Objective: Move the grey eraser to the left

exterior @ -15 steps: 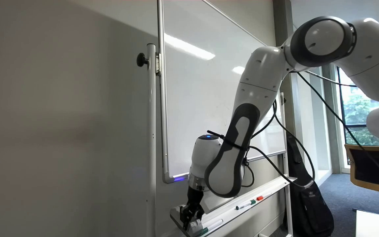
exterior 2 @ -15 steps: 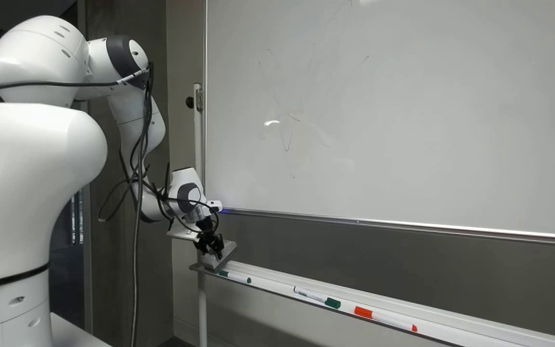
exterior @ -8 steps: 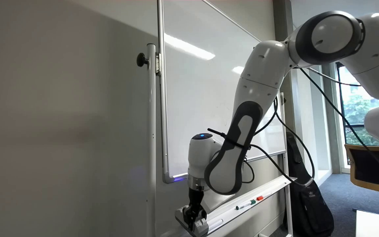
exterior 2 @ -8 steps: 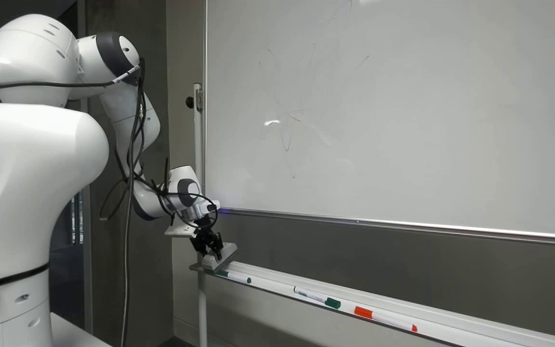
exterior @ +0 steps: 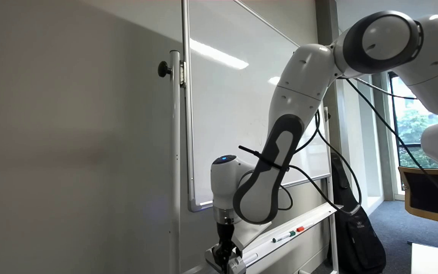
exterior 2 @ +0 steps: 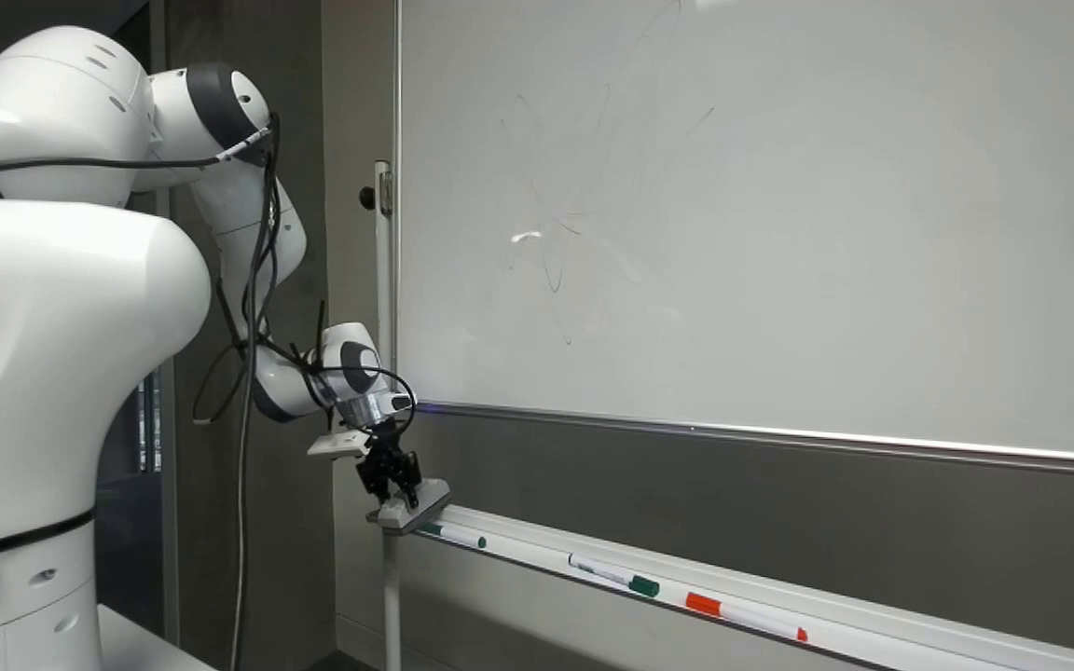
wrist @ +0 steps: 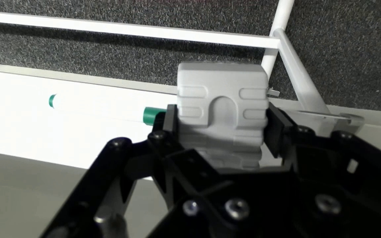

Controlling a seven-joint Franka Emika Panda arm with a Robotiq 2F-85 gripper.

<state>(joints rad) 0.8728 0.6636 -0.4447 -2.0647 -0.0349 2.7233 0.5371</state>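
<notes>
The grey eraser [wrist: 222, 86] is a light-grey ribbed block, held between the two black fingers of my gripper [wrist: 222, 117]. Both finger pads press its sides. In both exterior views the eraser [exterior 2: 427, 503] [exterior: 238, 265] is at the near-left end of the white pen tray [exterior 2: 528, 548], tilted and reaching over the tray's front edge. My gripper [exterior 2: 397, 494] comes down on it from above; it also shows in an exterior view [exterior: 226, 260]. I cannot tell whether the eraser touches the tray. Its lower side is hidden.
A green-capped marker [wrist: 101, 107] lies on the tray right beside the eraser. A second green-capped marker [exterior 2: 600, 569] and a red-capped one [exterior 2: 751, 618] lie further along. The whiteboard [exterior 2: 761, 233] rises above the tray, with a stand post [exterior 2: 382, 252] beside it.
My gripper and the eraser have moved together, lower in both exterior views and outward over the tray's front edge. The eraser tilts less, and the nearest marker's cap is hidden in an exterior view.
</notes>
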